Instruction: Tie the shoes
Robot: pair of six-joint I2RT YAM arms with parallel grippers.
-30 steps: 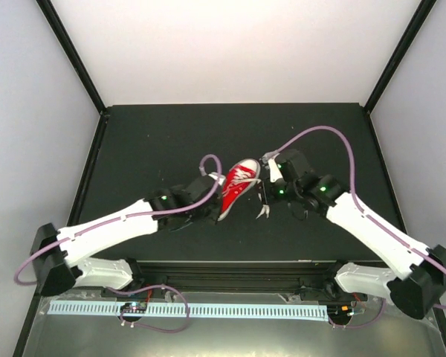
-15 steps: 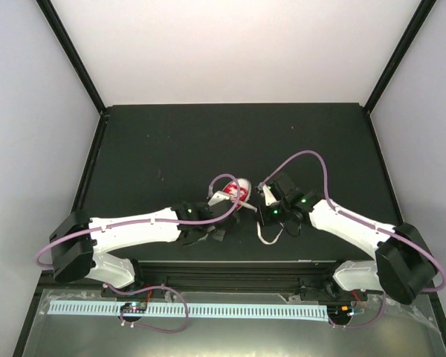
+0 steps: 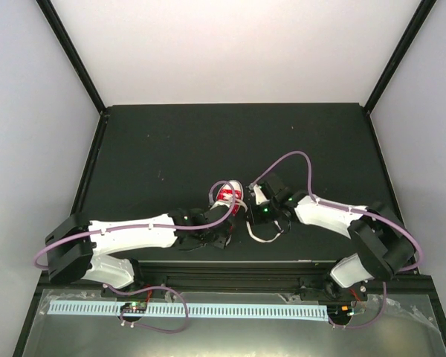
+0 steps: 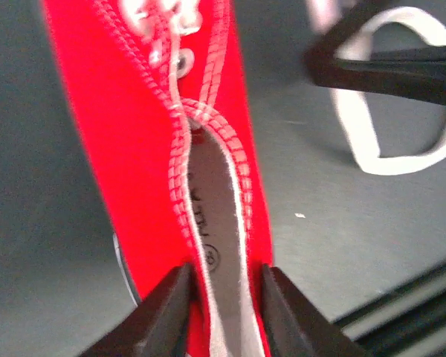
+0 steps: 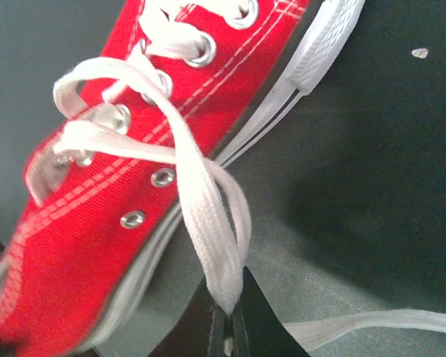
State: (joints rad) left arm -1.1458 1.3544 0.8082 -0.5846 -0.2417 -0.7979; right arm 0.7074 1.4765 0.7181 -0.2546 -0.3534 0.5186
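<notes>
Heel end of red sneaker sits clamped in left tool, jaws narrowed on it, likely pinning it against sliding. Sneaker lies lower centre of counter in top view, between the two tools. Right tool pinches white lace tight, drawn off the eyelets, probably tensioning for the knot.

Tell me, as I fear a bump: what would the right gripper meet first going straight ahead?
Probably the red sneaker: beyond the white lace pinched in the right gripper, its side lies just ahead, though depth is unclear.
</notes>
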